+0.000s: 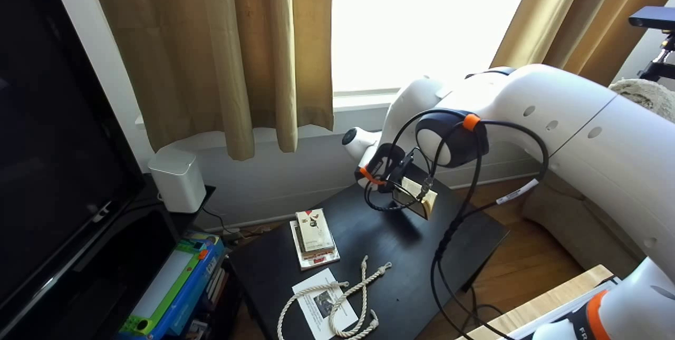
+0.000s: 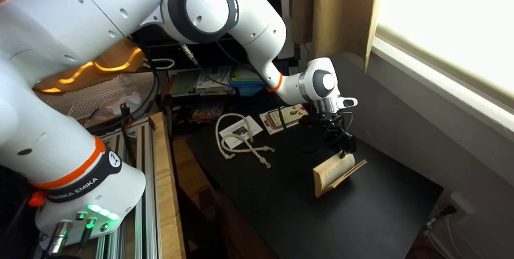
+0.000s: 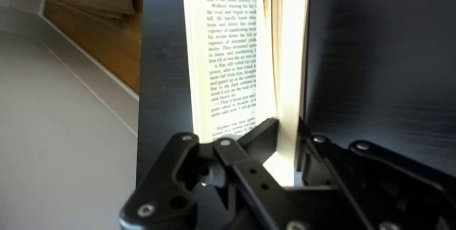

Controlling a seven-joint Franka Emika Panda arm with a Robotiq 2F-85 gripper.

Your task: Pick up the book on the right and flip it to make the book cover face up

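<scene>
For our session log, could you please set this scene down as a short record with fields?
gripper: closed on part of the book
book: open and tilted, apparently raised above the dark table; printed page showing in the wrist view
flip: not yet complete
book stack: on the table
cream rope: lying partly across the white leaflet

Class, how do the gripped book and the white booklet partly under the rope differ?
The book is tilted in the gripper, while the booklet lies flat on the table. The book is thicker than the booklet. The book's pages are parted, showing text; the booklet shows a dark picture and has rope across it. Both have print on pale paper.
</scene>
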